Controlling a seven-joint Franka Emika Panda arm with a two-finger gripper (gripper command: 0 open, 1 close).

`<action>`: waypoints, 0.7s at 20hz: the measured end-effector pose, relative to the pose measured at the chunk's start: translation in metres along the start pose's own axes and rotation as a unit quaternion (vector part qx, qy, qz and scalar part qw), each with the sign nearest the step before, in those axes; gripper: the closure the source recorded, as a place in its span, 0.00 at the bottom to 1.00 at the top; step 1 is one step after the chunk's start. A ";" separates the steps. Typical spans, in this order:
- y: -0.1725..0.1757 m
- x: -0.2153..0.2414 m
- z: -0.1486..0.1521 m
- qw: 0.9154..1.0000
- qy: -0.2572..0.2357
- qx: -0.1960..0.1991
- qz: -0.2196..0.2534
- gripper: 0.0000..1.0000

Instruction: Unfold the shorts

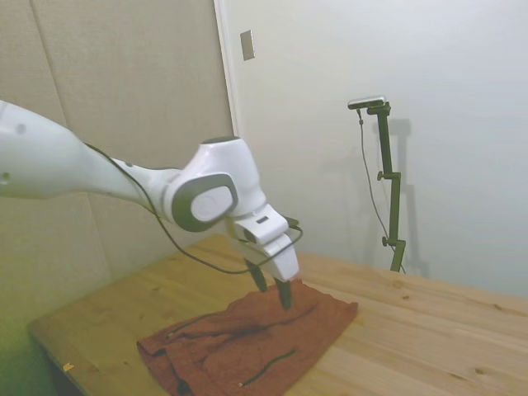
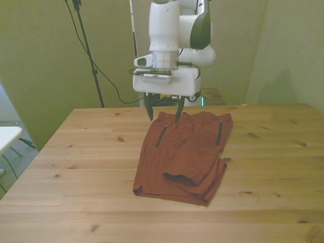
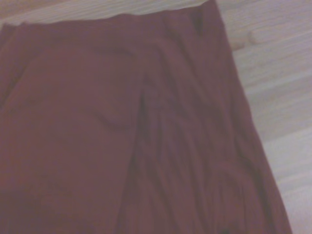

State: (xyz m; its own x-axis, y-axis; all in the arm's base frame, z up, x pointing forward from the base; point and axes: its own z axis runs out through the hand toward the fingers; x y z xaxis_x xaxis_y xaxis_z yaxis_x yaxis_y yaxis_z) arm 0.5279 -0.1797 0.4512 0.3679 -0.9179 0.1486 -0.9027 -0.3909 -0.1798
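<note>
The rust-red shorts [image 2: 185,152] lie folded on the wooden table [image 2: 76,167], with thin dark zip lines and one layer doubled over toward the front view's right. In the side view the shorts [image 1: 247,342] spread below the arm. My gripper [image 2: 164,115] hovers over the middle of the shorts, open, its dark fingers [image 1: 285,294] apart well above the cloth and holding nothing. The wrist view is filled with blurred red fabric of the shorts [image 3: 122,136], with pale table wood along one side.
The table's far edge runs behind the shorts. Bare wood lies on both sides of them. A small orange scrap [image 1: 68,366] sits at the table's corner in the side view.
</note>
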 end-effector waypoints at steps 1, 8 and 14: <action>-0.005 0.009 0.011 1.000 -0.002 0.005 0.008 0.00; -0.038 0.028 0.058 0.998 -0.035 0.055 -0.007 0.00; -0.060 0.026 0.083 0.993 -0.058 0.094 -0.034 0.00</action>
State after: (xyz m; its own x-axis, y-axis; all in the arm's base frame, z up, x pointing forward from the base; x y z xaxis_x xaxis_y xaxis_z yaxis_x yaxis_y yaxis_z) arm 0.6102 -0.1859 0.3852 0.4598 -0.8864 0.0545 -0.8213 -0.4478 -0.3535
